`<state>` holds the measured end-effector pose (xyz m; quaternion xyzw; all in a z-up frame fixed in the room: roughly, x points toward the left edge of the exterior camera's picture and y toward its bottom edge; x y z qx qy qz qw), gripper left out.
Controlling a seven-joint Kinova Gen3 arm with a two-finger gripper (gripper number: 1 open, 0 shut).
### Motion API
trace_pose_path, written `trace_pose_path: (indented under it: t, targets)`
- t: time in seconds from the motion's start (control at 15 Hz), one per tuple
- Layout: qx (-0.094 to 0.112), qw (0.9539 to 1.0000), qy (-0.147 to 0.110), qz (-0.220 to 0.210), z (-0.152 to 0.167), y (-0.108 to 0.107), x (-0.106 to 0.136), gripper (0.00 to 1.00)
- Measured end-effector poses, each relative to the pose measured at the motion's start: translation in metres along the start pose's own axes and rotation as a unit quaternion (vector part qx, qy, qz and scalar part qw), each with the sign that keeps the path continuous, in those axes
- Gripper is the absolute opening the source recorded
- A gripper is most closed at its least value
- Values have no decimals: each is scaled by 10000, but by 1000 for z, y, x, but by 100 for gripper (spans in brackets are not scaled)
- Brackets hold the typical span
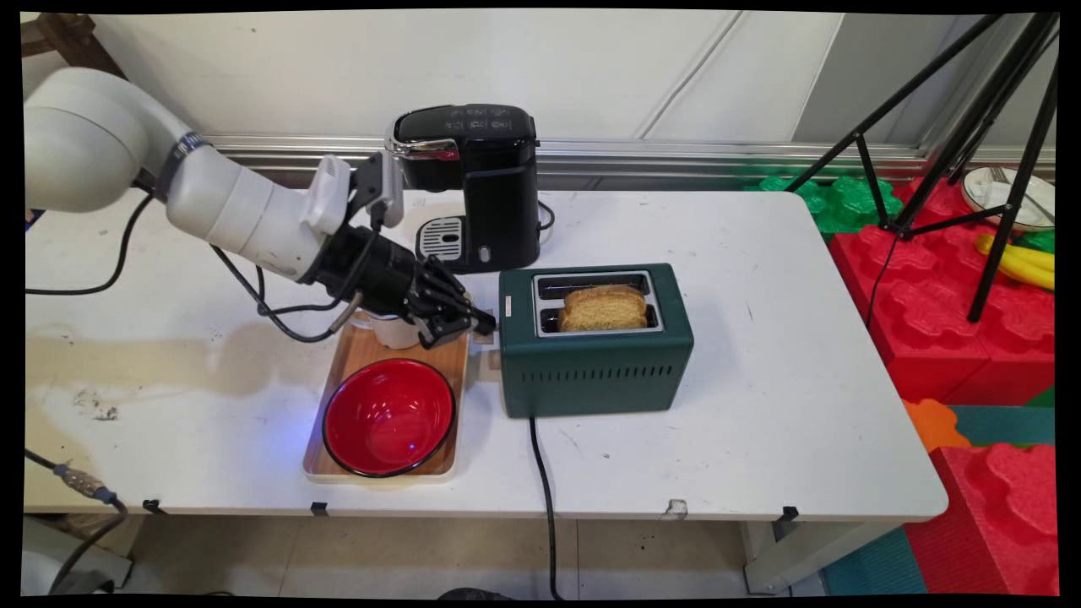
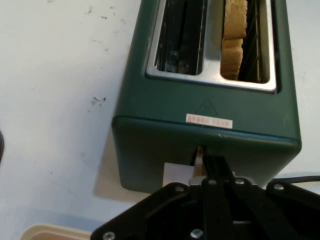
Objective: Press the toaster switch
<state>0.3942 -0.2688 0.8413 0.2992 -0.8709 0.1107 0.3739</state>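
A dark green toaster (image 1: 595, 363) stands mid-table with a slice of bread (image 1: 604, 308) upright in its near slot; the far slot is empty. My gripper (image 1: 483, 323) is shut, its tips pressed against the toaster's left end. In the hand view the closed fingertips (image 2: 212, 162) meet the lever (image 2: 199, 161) on the end face of the toaster (image 2: 165, 110), with a white tab (image 2: 175, 174) beside them. The bread (image 2: 234, 35) shows in the right-hand slot.
Under my wrist lies a wooden tray (image 1: 350, 355) carrying a red bowl (image 1: 388, 415) and a white cup (image 1: 393, 329). A black coffee machine (image 1: 477, 181) stands behind. The toaster's cord (image 1: 540, 473) runs off the front edge. A tripod (image 1: 971, 127) and foam blocks (image 1: 971, 338) are right of the table.
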Motion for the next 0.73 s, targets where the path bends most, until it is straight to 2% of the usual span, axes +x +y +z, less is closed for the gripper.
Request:
trace_pose_path:
  t: [0.73]
  targets:
    - [-66,9997,-218,-2,20,1,-21,0]
